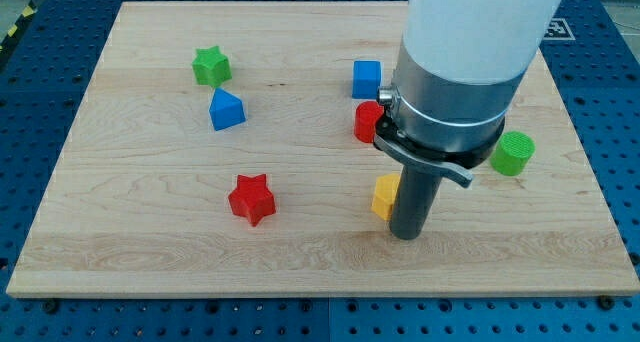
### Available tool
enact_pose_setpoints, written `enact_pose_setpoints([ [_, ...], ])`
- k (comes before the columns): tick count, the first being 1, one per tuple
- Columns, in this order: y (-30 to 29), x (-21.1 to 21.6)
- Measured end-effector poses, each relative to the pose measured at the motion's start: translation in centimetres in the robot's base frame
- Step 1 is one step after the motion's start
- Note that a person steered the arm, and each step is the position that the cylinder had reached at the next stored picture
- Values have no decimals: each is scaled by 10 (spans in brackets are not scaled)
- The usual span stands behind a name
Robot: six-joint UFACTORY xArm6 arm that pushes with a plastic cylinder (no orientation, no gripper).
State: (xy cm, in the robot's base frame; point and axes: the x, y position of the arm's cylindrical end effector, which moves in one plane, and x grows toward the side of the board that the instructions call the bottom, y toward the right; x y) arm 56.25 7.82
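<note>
My tip (406,234) rests on the wooden board (150,252) at the lower right of centre. It touches or nearly touches a yellow block (384,197) on its left side; the rod hides part of that block. A red block (366,122) sits above, partly hidden behind the arm's collar. A blue cube (366,79) lies just above the red one. A green cylinder (512,153) stands to the rod's right. Further left are a red star (250,199), a blue block with a sloped top (227,110) and a green star (211,66).
The board lies on a blue perforated table (610,102). The arm's wide white and grey body (465,52) covers the board's upper right area. The board's bottom edge runs a little below my tip.
</note>
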Motion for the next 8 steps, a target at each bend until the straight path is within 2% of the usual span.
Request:
enact_pose_setpoints([
  [1, -1, -18],
  [4, 12, -19],
  [6, 103, -19],
  [8, 143, -20],
])
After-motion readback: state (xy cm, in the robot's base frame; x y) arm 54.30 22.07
